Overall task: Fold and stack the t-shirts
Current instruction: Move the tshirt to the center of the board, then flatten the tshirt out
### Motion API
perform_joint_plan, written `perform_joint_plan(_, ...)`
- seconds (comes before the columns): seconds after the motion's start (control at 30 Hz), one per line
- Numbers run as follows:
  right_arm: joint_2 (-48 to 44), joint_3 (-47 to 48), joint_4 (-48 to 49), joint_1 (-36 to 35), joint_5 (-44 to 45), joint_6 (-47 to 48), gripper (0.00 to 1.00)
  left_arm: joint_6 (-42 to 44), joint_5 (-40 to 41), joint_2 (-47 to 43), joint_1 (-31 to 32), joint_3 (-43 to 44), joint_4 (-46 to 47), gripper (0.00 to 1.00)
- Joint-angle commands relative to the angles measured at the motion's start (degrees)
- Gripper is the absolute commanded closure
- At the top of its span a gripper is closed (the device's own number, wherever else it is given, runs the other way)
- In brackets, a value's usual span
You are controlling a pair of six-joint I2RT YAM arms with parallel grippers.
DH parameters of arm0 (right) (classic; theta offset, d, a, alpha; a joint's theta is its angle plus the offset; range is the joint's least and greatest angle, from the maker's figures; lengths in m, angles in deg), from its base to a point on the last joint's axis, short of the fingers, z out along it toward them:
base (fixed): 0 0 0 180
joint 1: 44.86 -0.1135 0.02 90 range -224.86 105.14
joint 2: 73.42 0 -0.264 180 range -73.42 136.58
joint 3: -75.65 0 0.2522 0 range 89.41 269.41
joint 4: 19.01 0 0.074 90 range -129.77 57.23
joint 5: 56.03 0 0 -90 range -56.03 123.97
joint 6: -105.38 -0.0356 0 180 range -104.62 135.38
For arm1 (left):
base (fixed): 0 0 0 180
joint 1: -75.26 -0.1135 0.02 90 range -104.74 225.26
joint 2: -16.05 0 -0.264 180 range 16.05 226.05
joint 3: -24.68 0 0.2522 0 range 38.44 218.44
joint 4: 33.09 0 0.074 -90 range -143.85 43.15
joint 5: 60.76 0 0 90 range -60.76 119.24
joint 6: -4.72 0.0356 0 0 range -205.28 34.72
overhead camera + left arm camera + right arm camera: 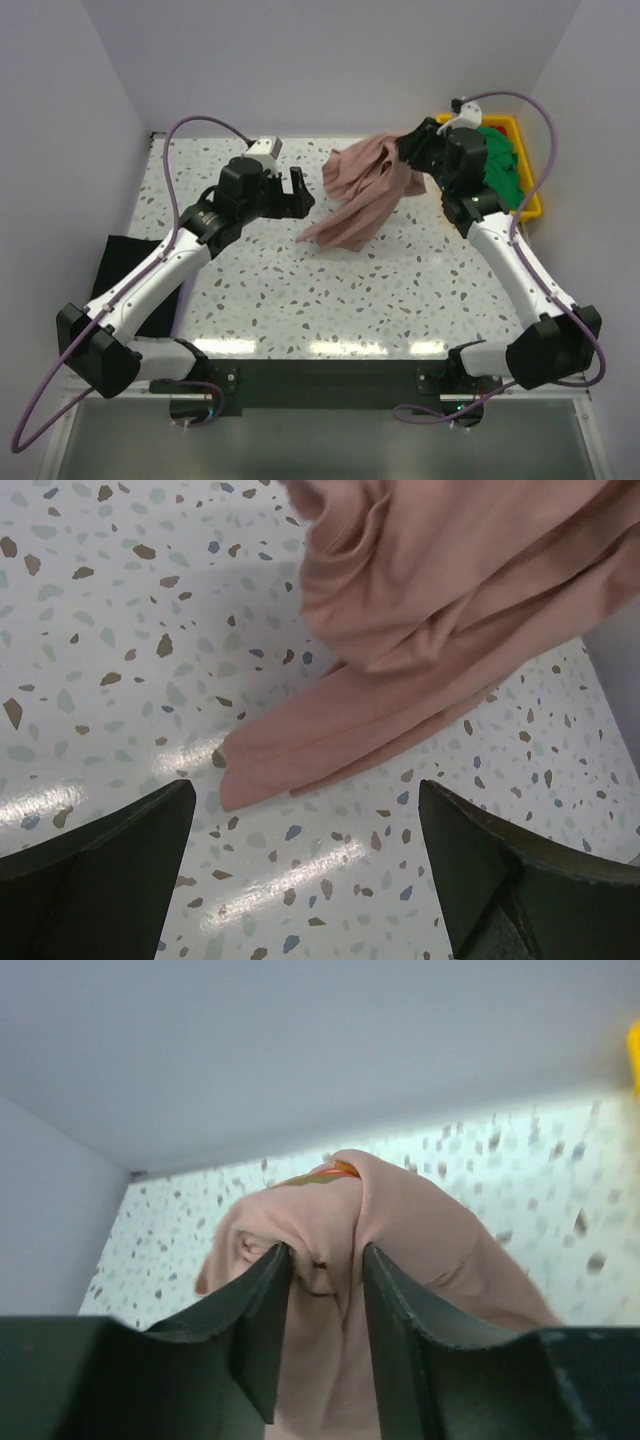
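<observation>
Right wrist view shows your right hand (pixel 328 1260) pinching a bunched fold of the dusty pink t-shirt (pixel 400 1230). Cloth fills the gap between the fingers and the orange-white print sits just above them.

In the top view the shirt hangs from that hand in the upper middle of the frame. It trails down and to the left, and its lowest tip lies on the desk (pixel 300 290).

Your left hand (pixel 290 195) is spread wide and holds nothing. It sits well above the desk, just left of the trailing tip.

- **Grip:** You hold a crumpled wad, not a hem or a shoulder. If it loosens, I'd expect the shirt to drop in a heap and hide its edges.
- **Twist:** The hanging part looks twisted, so laying it down as it is would likely leave creases and doubled layers.
- **Left hand:** The tip lies flat and thin on the desk. A closing left hand could miss it, or catch two layers at once.
- **Tray:** The yellow tray (pixel 530 205) with the green t-shirt (pixel 500 165) sits close behind your right arm at the upper right. A wide swing there could snag that cloth.
</observation>
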Motion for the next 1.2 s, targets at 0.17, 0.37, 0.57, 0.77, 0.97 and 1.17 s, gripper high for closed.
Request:
perform_joint_plan(0.17, 6.6, -13.0, -3.3, 0.1, 3.7, -3.7, 0.4, -8.2, -8.5, 4.2, 1.5, -10.5, 8.6, 0.14)
perform_joint_plan(0.37, 9.6, -13.7, -5.9, 0.3, 7.4, -2.6, 0.39, -9.2, -5.0, 13.3, 8.8, -10.2, 10.3, 0.18)
perform_joint_plan(0.57, 14.0, -12.3, -5.8, 0.4, 6.6, -2.2, 0.39, -10.0, -0.2, 22.5, 9.3, -6.7, 10.0, 0.18)
perform_joint_plan(0.77, 14.4, -13.0, -3.9, 0.3, 4.2, -2.0, 0.4, -13.7, 9.9, 23.1, 8.4, -6.8, 7.5, 0.22)
perform_joint_plan(0.97, 14.9, -13.5, -3.2, 0.3, 1.5, -2.9, 0.41, -13.7, 8.6, 24.4, 5.5, -7.7, 8.4, 0.32)
perform_joint_plan(1.17, 15.2, -13.7, -2.6, 0.2, 0.2, -3.2, 0.41, -14.0, 9.5, 27.4, 5.0, -6.9, 8.3, 0.41)
